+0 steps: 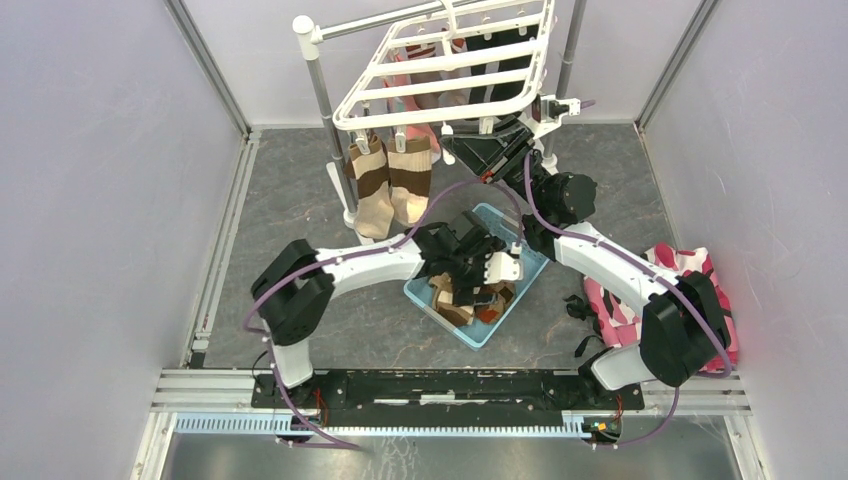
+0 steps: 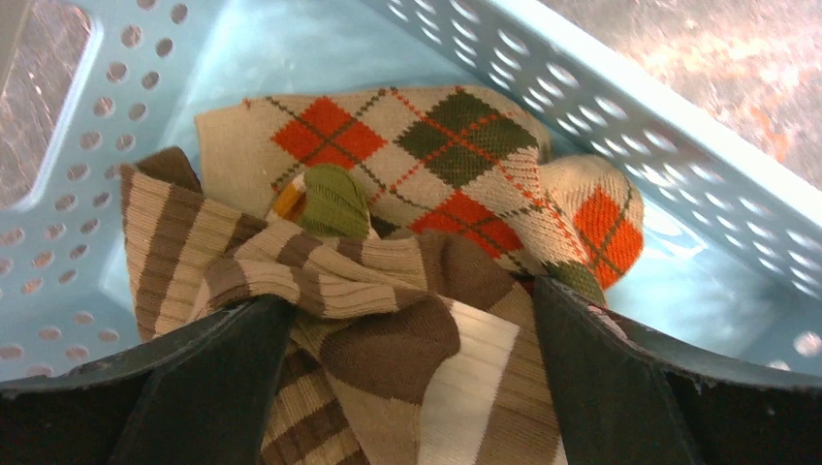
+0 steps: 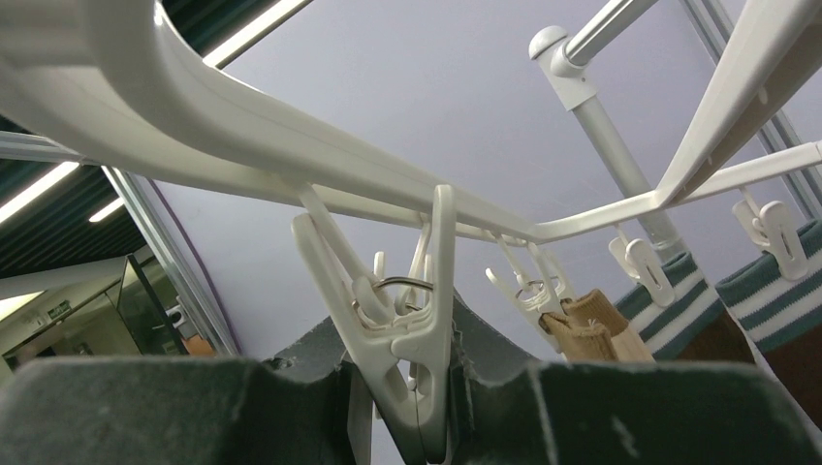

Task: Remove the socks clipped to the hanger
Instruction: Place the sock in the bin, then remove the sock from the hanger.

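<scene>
The white hanger (image 1: 342, 116) hangs from the stand at the back. Two brown-striped socks (image 1: 390, 185) dangle from its front clips, and pink and dark socks show through the bars. My right gripper (image 1: 457, 145) reaches up under the frame. In the right wrist view it (image 3: 426, 417) is shut on a white clip (image 3: 407, 329); no sock shows in that clip. A beige sock (image 3: 591, 329) and green-banded socks (image 3: 679, 291) hang from clips nearby. My left gripper (image 2: 407, 387) is open low in the basket. A striped sock (image 2: 388, 329) lies loose between its fingers (image 2: 223, 387), beside an argyle sock (image 2: 426, 165).
The light blue basket (image 1: 500, 325) sits on the floor between the arms, holding several socks. A pink camouflage cloth heap (image 1: 700, 262) lies at the right, behind the right arm. The grey pole stand (image 1: 325, 100) rises at the back left of the hanger.
</scene>
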